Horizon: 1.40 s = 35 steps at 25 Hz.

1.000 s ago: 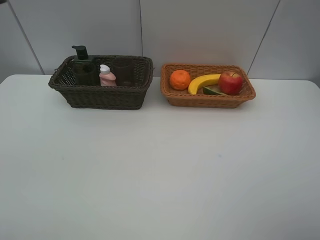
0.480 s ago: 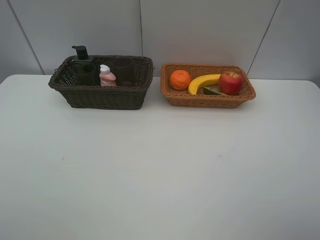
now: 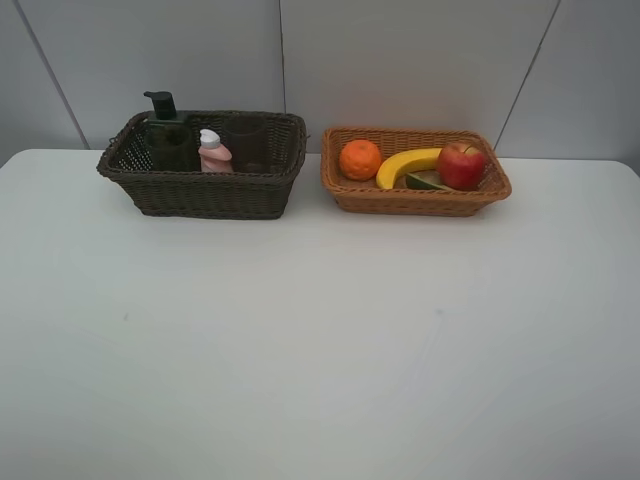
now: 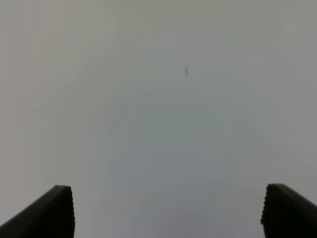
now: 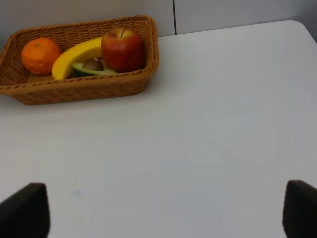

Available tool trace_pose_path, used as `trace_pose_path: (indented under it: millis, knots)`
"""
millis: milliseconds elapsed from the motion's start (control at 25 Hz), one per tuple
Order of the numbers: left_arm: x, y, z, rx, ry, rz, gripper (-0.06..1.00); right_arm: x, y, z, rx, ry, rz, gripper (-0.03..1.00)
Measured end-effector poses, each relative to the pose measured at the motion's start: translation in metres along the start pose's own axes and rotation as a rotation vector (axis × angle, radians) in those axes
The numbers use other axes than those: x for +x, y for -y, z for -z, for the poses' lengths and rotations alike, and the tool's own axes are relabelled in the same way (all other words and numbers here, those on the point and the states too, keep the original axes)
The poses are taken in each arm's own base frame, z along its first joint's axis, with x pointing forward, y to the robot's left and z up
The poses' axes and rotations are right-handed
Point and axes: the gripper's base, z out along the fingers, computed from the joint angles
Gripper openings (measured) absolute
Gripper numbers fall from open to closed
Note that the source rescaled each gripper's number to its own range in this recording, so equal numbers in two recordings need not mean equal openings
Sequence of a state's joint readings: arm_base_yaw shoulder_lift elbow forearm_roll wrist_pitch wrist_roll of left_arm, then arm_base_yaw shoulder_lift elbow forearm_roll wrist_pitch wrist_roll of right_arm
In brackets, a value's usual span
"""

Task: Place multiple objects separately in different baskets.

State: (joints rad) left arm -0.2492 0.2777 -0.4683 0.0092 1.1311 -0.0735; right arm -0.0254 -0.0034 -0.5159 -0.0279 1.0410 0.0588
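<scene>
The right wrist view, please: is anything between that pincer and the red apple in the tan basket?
Only the tan basket's near wall. Otherwise bare table separates the open right pincer from the red apple.

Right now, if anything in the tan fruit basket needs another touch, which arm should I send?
Right. Its wrist view faces the tan basket with the apple and banana, and the right gripper is open and empty. The left gripper, also open, sees only bare table.

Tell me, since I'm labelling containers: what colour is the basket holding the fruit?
Light orange-tan wicker basket, shown best in the right wrist view.
</scene>
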Motion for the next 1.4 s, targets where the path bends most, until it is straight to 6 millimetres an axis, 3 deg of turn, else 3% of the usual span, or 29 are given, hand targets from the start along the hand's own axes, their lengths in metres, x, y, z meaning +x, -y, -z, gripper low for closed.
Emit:
trace_pose_path:
  millis: [160,560,1400]
  knots:
    - [0.009,-0.001,-0.005,0.004,0.057,-0.002,1.00,0.000,0.000,0.000,0.000,0.000,0.000,1.00]
    - [0.028,0.000,0.016,0.041,0.279,-0.020,1.00,0.000,0.000,0.000,0.001,0.000,0.000,1.00]
    - [0.028,0.000,0.016,-0.070,0.286,0.035,1.00,0.000,0.000,0.000,0.000,0.000,0.000,1.00]
